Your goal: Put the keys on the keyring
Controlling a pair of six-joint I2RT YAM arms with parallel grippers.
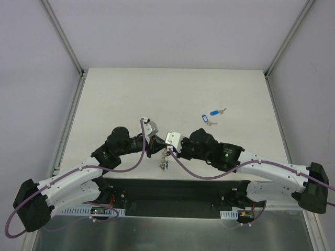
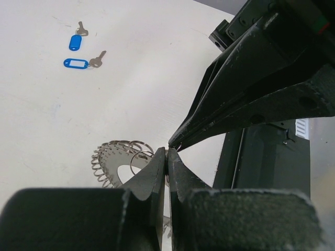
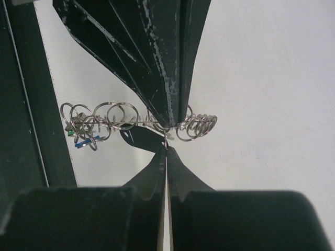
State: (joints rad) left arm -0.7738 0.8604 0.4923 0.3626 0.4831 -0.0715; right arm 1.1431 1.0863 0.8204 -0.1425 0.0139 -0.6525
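The white table [image 1: 131,94] bears blue-tagged keys [image 1: 213,112], apart from the keyring [image 2: 112,157].

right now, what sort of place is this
Probably a robot test cell: a white table enclosed by panels on metal posts, with left arm and right arm mounted at its near edge.

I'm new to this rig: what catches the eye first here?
The left gripper and right gripper meet tip to tip, both shut, at the near middle of the table, the right pinching the wreath-like keyring. Two blue-tagged keys lie loose farther out to the right.
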